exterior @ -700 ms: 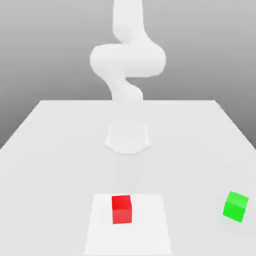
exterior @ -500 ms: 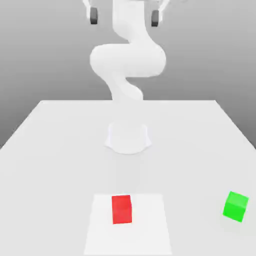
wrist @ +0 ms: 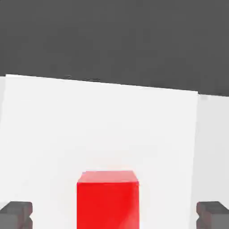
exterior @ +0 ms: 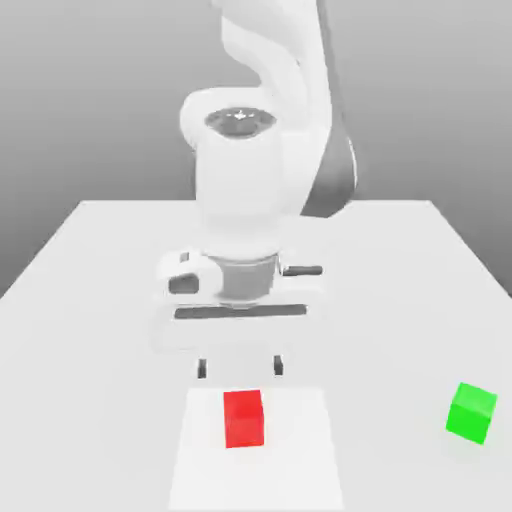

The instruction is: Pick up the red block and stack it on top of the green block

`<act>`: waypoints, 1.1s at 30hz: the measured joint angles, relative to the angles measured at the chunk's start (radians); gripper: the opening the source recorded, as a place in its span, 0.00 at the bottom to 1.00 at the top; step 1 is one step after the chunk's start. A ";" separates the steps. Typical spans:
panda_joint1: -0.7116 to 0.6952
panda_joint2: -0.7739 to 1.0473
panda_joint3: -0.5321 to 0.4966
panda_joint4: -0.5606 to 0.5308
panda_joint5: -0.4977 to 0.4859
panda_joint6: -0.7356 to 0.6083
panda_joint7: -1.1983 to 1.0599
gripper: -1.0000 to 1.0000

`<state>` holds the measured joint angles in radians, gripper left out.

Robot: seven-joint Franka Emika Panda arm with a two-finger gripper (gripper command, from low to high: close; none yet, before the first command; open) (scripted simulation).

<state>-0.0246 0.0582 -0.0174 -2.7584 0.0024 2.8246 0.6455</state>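
Observation:
The red block [exterior: 244, 418] rests on a pale square patch [exterior: 300, 460] of the table, near the front. Just above and slightly behind it hangs my gripper [exterior: 240, 368], open, its two dark fingertips [exterior: 202, 369] spread wider than the cube. From the hand view, the red block [wrist: 107, 199] sits between the two fingertips [wrist: 16, 214], with clear gaps on both sides, and my gripper [wrist: 114, 215] is not touching it. The green block [exterior: 471, 412] sits on the table at the exterior view's right, well apart from the red one.
The white table [exterior: 100, 300] stretches wide around both cubes. My arm's bulky white body [exterior: 250, 180] stands over the table's middle, behind the red block.
The hand has dropped from the top of the exterior view to just above the red block. Both cubes have stayed where they were.

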 joint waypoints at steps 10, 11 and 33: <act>-0.006 0.177 0.008 0.020 0.009 0.149 -0.008 0.00; -0.006 0.193 0.008 0.022 0.009 0.163 -0.007 0.00; 0.461 0.053 0.250 0.236 -0.054 -0.194 0.230 0.00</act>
<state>0.4364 0.1112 0.2326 -2.5221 -0.0520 2.6302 0.8757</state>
